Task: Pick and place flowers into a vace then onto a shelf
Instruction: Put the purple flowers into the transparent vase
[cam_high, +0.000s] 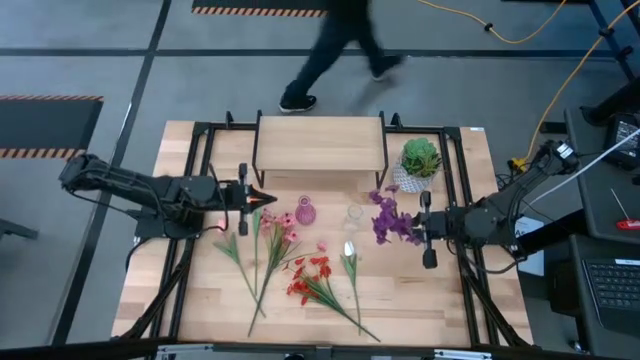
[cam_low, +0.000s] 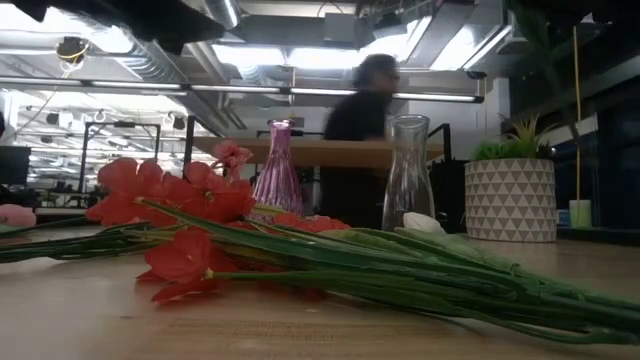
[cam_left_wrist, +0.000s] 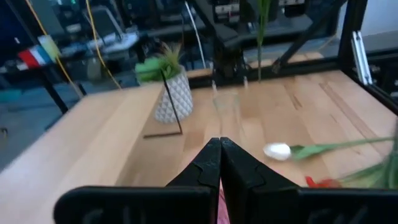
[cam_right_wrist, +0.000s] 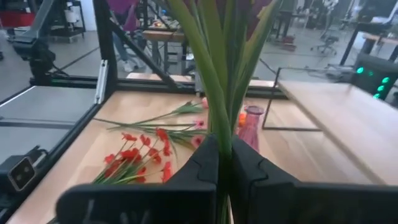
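On the right side: right gripper (cam_high: 418, 227) clamped on the green stems of the purple sprig (cam_high: 388, 222), blooms pointing toward the table's middle.
Right wrist view: stems (cam_right_wrist: 219, 74) rise from between the closed fingers (cam_right_wrist: 202, 163); the blooms are cut off at the frame's edge.
Right arm: reaches in high from the right edge, wrist level, just beside the potted plant (cam_high: 421, 160).
Left gripper (cam_high: 262, 198): fingers pressed together; a sliver of pink shows between them in the left wrist view, but whether anything is held I cannot tell.
Left arm: stretched level from the left edge, tip over the table.
Pink vase (cam_high: 306, 211): upright, near the left gripper's tip.
Clear vase (cam_high: 352, 215): upright, between the pink vase and the sprig; faint from above, plain in the low view (cam_low: 408, 172).
Loose flowers: pink blossoms (cam_high: 287, 226), red cluster (cam_high: 311, 276) and white bud (cam_high: 349, 250) lie flat on the table, stems toward the near edge.
Shelf (cam_high: 320, 141): at the far edge, behind both vases, top bare.
Person (cam_high: 340, 45): blurred, on the floor beyond the shelf.
Low view: red blooms (cam_low: 180, 195) and stems fill the foreground; only the left gripper can be made out, dark at the top edge.
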